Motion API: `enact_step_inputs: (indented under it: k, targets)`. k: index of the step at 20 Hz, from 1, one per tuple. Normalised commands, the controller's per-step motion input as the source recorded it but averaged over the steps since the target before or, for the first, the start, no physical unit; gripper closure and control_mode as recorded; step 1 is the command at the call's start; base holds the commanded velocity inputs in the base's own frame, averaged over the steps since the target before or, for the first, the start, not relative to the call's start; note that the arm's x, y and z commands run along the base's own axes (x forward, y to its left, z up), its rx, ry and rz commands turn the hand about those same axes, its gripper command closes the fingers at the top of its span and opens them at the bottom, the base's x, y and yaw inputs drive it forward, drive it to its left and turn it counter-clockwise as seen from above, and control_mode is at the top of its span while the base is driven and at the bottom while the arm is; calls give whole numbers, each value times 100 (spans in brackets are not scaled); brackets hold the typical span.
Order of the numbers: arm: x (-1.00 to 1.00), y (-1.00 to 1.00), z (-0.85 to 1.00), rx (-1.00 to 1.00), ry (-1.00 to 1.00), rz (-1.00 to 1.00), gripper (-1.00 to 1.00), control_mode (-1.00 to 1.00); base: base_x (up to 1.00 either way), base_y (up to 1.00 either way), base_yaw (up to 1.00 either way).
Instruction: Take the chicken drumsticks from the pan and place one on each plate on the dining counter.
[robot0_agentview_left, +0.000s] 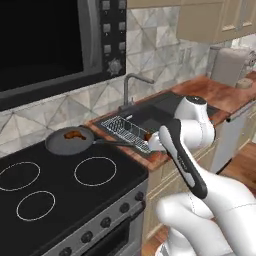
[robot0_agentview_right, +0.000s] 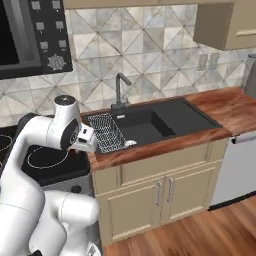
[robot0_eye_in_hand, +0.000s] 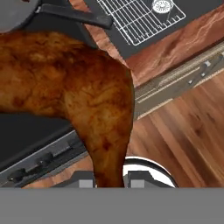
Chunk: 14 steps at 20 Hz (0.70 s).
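My gripper (robot0_eye_in_hand: 112, 180) is shut on one orange-brown chicken drumstick (robot0_eye_in_hand: 74, 96), which looms large in the hand view. In the left base view the gripper (robot0_agentview_left: 151, 142) hangs over the counter edge between stove and sink, a bit of the held drumstick (robot0_agentview_left: 148, 136) peeking out. The dark pan (robot0_agentview_left: 69, 140) sits on the stove's back right burner with a second drumstick (robot0_agentview_left: 75, 134) in it, and its handle (robot0_eye_in_hand: 74, 15) points toward the gripper. In the right base view the hand (robot0_agentview_right: 84, 140) is beside the stove. The plates and the dining counter are out of view.
A wire rack (robot0_agentview_left: 126, 131) lies at the left of the black sink (robot0_agentview_right: 150, 125), with a faucet (robot0_agentview_right: 120, 85) behind. The black stovetop (robot0_agentview_left: 60, 185) has its knobs along the front. A microwave (robot0_agentview_left: 45, 45) hangs above. Wood floor (robot0_agentview_right: 200, 230) lies right of the cabinets.
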Motion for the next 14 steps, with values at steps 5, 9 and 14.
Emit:
enact_step_inputs:
  k: [5, 9, 14]
  targets:
    - [0, 0, 0, 0, 0, 0, 100, 100, 0, 6, -100]
    - [0, 0, 0, 0, 0, 0, 100, 100, 0, 6, -100]
    - [0, 0, 0, 0, 0, 0, 100, 100, 0, 5, -100]
